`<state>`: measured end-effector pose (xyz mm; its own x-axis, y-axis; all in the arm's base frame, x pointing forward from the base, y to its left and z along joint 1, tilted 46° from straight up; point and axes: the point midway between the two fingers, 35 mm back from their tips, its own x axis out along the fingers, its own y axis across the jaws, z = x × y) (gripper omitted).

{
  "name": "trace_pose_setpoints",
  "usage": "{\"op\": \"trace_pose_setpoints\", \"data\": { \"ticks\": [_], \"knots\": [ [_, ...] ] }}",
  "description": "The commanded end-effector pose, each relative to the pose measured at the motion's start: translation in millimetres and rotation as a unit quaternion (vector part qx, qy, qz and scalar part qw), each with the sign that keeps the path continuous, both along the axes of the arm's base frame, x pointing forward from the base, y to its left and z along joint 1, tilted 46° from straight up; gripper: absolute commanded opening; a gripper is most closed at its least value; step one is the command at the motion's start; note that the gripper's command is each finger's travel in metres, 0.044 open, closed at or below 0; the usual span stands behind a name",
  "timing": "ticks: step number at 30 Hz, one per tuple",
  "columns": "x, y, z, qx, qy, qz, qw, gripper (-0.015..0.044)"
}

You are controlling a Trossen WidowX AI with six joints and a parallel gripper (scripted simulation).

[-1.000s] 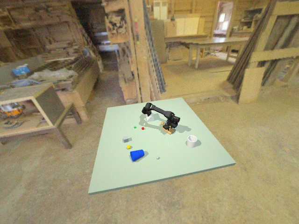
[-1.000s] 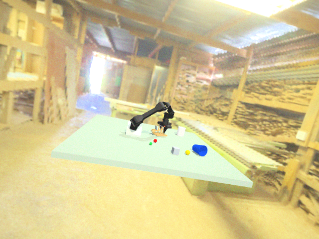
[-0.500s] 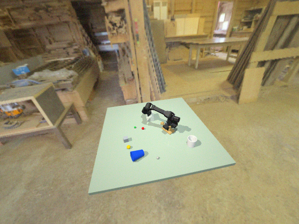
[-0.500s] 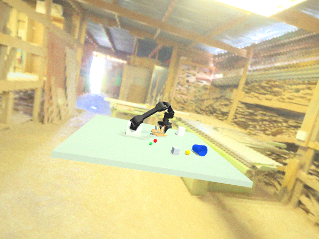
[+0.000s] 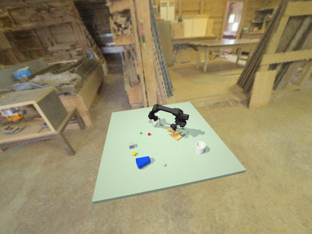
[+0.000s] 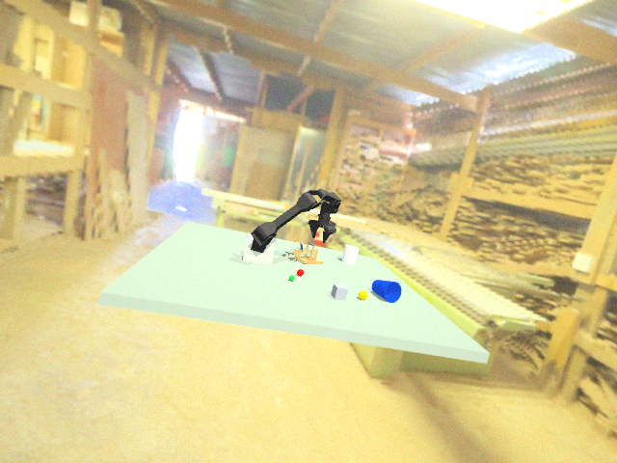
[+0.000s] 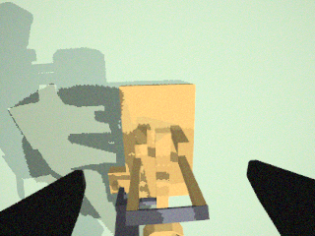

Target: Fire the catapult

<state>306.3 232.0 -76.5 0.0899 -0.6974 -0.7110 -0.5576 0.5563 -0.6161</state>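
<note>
My gripper (image 5: 173,128) (image 6: 319,239) (image 7: 166,168) is open and empty, above the catapult. The wooden catapult (image 5: 176,136) (image 6: 313,261) (image 7: 157,103) stands on the table, with its flat base, uprights and a dark crossbar between the fingers in the wrist view. Its arm's cup (image 7: 162,229) is cut off by the lower edge there, so I cannot tell whether it holds anything. The white mug (image 5: 200,147) (image 6: 350,255) stands upright, apart from the catapult. A red ball (image 5: 149,134) (image 6: 300,272), a green ball (image 5: 140,132) (image 6: 291,278), a yellow ball (image 5: 134,153) (image 6: 362,295) and a small whitish ball (image 5: 164,165) lie on the table.
A blue cup (image 5: 143,162) (image 6: 384,289) lies on its side near the yellow ball. A grey cube (image 5: 131,146) (image 6: 339,291) sits close by. The pale green table (image 5: 121,186) (image 6: 164,293) has open edges. The arm's white base (image 6: 258,255) is behind the catapult in the top view.
</note>
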Motion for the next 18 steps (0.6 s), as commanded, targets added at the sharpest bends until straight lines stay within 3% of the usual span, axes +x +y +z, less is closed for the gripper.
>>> {"op": "trace_pose_setpoints", "data": {
  "ticks": [1, 7, 12, 18],
  "knots": [
    [1, -3, -1, -0.001, 0.001, -0.003, 1.0, 0.044],
    [-3, 0, 6, -0.004, 0.003, -0.002, 1.0, 0.044],
    [1, -30, -24, -0.005, 0.002, -0.002, 1.0, 0.044],
    [2, -33, -27, -0.005, 0.002, -0.002, 1.0, 0.044]
  ]
}}
